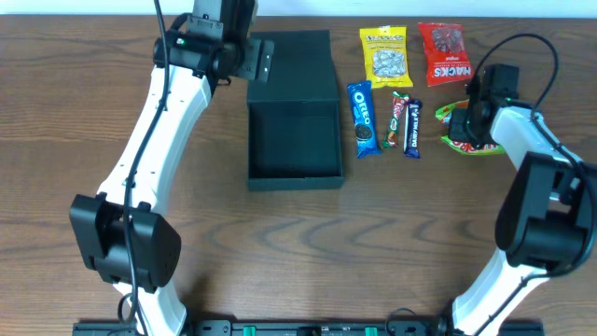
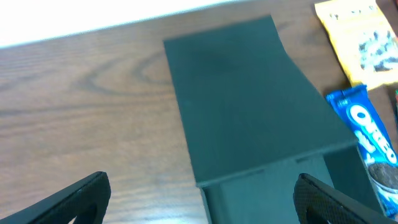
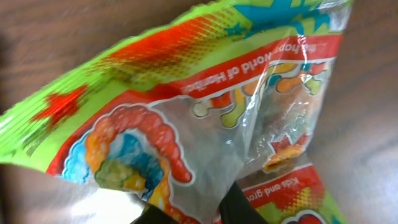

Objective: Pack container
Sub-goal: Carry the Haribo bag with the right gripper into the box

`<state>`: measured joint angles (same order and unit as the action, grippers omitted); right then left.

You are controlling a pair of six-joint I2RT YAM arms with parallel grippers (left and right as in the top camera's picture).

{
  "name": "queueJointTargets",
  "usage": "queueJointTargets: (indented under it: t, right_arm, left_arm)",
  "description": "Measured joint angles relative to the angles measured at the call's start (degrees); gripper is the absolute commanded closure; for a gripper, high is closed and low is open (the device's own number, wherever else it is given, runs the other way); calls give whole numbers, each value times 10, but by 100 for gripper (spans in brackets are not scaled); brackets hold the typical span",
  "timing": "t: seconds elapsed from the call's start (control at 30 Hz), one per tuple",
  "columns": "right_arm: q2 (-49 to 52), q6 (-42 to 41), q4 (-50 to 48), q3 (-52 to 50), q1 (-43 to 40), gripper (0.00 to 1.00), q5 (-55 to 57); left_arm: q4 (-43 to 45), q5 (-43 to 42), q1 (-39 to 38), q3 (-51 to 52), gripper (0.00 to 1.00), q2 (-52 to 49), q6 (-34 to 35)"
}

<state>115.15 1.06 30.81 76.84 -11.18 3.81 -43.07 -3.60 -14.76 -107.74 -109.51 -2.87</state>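
With the right fingers (image 3: 239, 208) pinched on the gummy bag (image 3: 186, 112), lift it clear of the snacks (image 1: 364, 117) and lower it flat into the open container (image 1: 294, 140) in the middle of the surface (image 1: 93, 140), whose lid (image 2: 236, 93) the wide-open, empty left fingers (image 2: 87, 193) hover over.

The container (image 1: 295, 112) is a dark teal-black matte cardboard box, rectangular and shallow. It sits flat on the table (image 1: 280, 261), left of centre and toward the far side. It stands open. Its hinged flap lid (image 1: 297, 61) is swung back toward the far edge, leaving the dark inside floor in plain view.
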Motion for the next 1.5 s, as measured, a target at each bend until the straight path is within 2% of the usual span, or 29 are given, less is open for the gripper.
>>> queueJointTargets:
  t: [0.2,0.4,0.6,0.77,0.93,1.17,1.2,1.27,1.37,1.5]
  right_arm:
    - [-122,-16,57,35,23,97,-33]
    - [-192,-87,57,52,134,99,-88]
    - [-170,-150,24,50,277,98,-101]
    - [-157,-210,5,49,388,99,-42]
    - [-113,-275,-15,49,448,98,4]
    - [-62,-354,-19,49,481,99,30]
    - [-59,-366,-23,49,482,93,32]
    - [-56,-383,-28,49,483,53,34]
    - [-55,-391,-35,49,487,1,36]
    - [-57,-369,-43,49,494,1,29]
  left_arm:
    - [-2,48,0,-21,5,42,-4]
    - [-22,70,21,-23,5,95,0]
    - [-40,77,59,-26,5,103,2]
    - [-43,80,80,-26,5,103,18]
    - [-45,81,87,-26,5,103,26]
    - [-47,81,87,-26,5,103,29]
    - [-47,81,87,-26,5,103,29]
    - [-48,81,87,-26,5,103,29]
    - [-48,81,87,-26,5,103,29]
    - [-50,81,87,-26,5,103,29]
